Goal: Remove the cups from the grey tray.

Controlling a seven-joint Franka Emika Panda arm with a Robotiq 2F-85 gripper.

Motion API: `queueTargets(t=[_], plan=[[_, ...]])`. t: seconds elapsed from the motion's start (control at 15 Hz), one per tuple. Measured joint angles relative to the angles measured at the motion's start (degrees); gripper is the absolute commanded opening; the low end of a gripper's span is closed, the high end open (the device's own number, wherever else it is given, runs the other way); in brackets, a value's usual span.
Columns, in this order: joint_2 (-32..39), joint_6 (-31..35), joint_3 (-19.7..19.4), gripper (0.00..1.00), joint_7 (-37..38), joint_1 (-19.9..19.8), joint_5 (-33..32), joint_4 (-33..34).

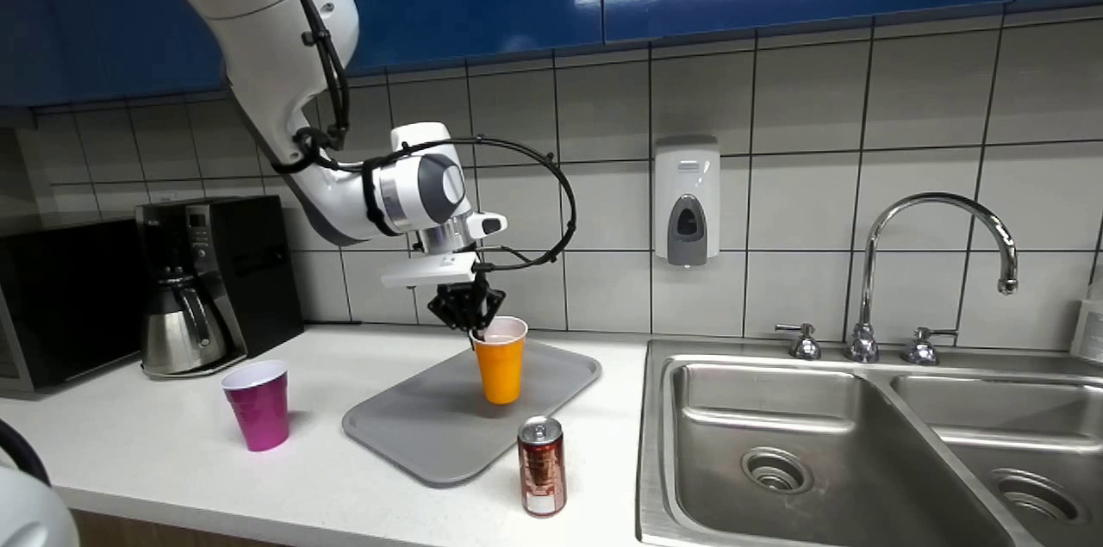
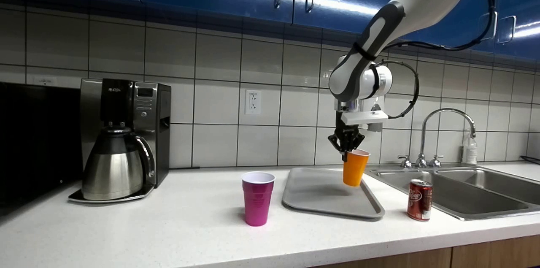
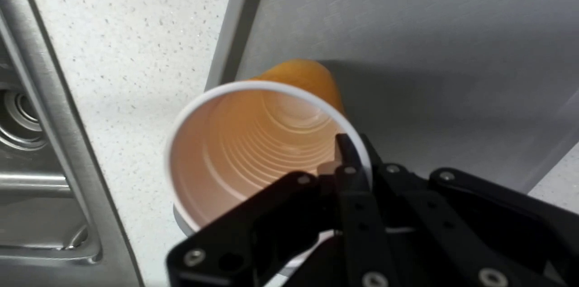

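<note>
Pincer [image 2: 345,156] grips orange cup [image 2: 355,170]; counter [image 2: 190,221], tiled wall [image 2: 217,103].

The magenta cup [image 2: 257,201] is smooth plastic with a soft sheen; so is the orange cup [image 2: 355,169], whose inner wall shows ridges in the wrist view. The grey tray [image 2: 322,197] looks matt, faintly textured. At right, the sink [image 1: 844,478] is brushed steel, the faucet [image 1: 869,280] polished chrome, and the near can [image 1: 542,471] shiny metal. At left the carafe [image 2: 113,177] is satin metal. Far wall tiles [image 2: 217,103] look glazed, the blue cupboards [image 2: 211,2] are glossy, the speckled countertop [image 2: 181,230] looks smooth, and the lower fronts [image 2: 498,252] look like wood.
</note>
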Motion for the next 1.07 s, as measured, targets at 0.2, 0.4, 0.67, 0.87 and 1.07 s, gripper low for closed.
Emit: queueTargets(t=[0.2,0.4,0.67,0.87,1.07], plan=[[-1.6,0.0,-0.4,0.01,0.0,0.0,0.0,-0.8],[-3.2,0.0,-1.4,0.01,0.0,-0.1,-0.1,-1.8],[-4.8,0.0,-3.0,0.01,0.0,-0.8,-0.4,-3.0],[-5.4,0.0,-4.1,0.01,0.0,-1.8,-0.9,-3.6],[-5.5,0.0,-5.2,0.01,0.0,-2.9,-1.4,-3.8]])
